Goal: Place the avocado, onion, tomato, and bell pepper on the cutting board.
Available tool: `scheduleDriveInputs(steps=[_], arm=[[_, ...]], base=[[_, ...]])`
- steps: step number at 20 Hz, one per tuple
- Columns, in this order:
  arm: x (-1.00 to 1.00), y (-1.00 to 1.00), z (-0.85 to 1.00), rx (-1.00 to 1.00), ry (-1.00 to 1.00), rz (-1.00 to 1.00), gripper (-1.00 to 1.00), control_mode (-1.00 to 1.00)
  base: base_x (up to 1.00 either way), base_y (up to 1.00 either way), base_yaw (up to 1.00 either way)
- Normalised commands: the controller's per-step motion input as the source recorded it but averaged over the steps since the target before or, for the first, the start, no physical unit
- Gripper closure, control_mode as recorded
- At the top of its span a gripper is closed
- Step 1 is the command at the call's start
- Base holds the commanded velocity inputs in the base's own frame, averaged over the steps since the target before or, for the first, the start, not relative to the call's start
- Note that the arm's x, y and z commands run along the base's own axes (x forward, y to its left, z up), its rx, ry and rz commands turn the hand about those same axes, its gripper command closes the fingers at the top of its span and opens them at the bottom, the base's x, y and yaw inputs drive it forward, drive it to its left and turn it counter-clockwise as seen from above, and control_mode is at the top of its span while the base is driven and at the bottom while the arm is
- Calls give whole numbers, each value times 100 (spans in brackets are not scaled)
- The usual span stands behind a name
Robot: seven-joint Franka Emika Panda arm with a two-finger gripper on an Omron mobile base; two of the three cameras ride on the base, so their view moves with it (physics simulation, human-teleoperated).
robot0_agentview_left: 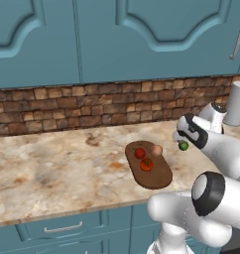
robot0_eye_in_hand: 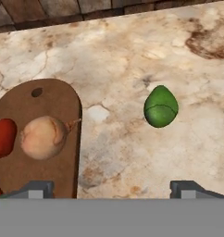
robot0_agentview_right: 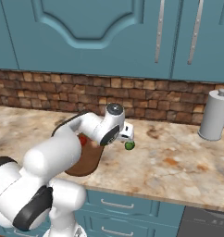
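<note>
The board (robot0_agentview_left: 150,166) lies on the table (robot0_agentview_left: 52,168) near its front edge, one rounded end close to that edge and the other, with a small hole, pointing toward the brick wall (robot0_agentview_left: 82,106). On the board sit the onion (robot0_agentview_left: 156,150) and two red fruits: one (robot0_agentview_left: 140,153) beside the onion, the other (robot0_agentview_left: 147,164) nearer the front end. The onion rests close to the board's right long edge.

The avocado (robot0_eye_in_hand: 160,107) lies on bare table to the right of the board, apart from its edge, with open marbled surface all around it. The tool (robot0_eye_in_hand: 113,189) hovers above the strip of table between board and avocado, its jaws spread wide and holding nothing. A paper towel roll (robot0_agentview_right: 214,115) stands far to the right by the wall, well apart from the avocado.
</note>
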Motion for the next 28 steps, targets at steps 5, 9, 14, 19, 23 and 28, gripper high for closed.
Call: scheduleDriveInputs(steps=[5, 9, 14, 19, 23, 28], arm=[[16, -31, 0, 0, 0, -2, -100, -100], [26, -12, 0, 0, 2, 0, -100, -100], [15, -4, 0, -3, 3, -4, -100, -100], [7, -4, -1, -2, 6, -5, -100, -100], [7, -2, -18, 0, 8, -4, -100, -100], [26, -3, -26, 0, 8, -3, -100, -100]], base=[[0, 0, 0], [0, 0, 0], [0, 0, 0], [0, 0, 0], [0, 0, 0], [0, 0, 0]])
